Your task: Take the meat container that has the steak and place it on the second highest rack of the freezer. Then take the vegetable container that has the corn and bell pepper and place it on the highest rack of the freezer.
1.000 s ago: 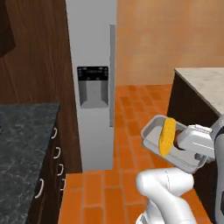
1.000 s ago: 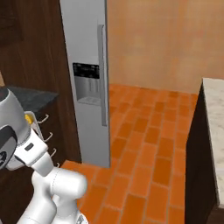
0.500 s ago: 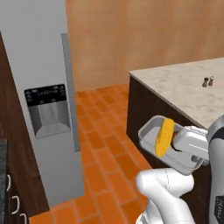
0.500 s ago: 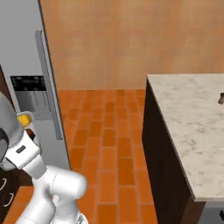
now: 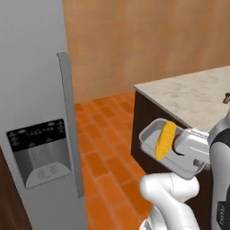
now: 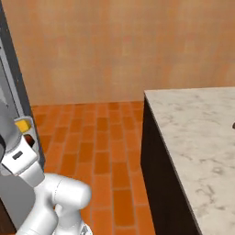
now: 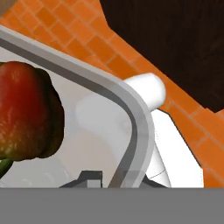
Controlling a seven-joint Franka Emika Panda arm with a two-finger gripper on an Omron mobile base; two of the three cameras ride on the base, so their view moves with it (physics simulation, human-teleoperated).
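The grey vegetable container (image 5: 150, 139) hangs in the air in front of my arm, with my gripper (image 5: 181, 144) shut on its near rim. The yellow corn (image 5: 165, 140) lies across it and sticks over the edge. In the hand view the dark red bell pepper (image 7: 26, 116) sits inside the container's rim (image 7: 136, 118). The corn's tip (image 6: 23, 125) and the bell pepper (image 6: 30, 140) peek out beside my arm. The light-grey freezer (image 5: 31, 99) stands to the left with its door open and its bar handle (image 5: 71, 130) facing me. The steak is out of view.
A dark-sided island with a marble top (image 5: 193, 92) (image 6: 197, 133) stands close on the right, with a small dark item (image 5: 227, 98) on it. Orange tiled floor (image 6: 101, 137) runs between the freezer and the island to a tan wall. An ice dispenser (image 5: 40, 152) is set in the freezer door.
The whole picture has swung: the freezer has slid to the left edge and the island has come in on the right, so the camera moved. The container stays in my gripper.
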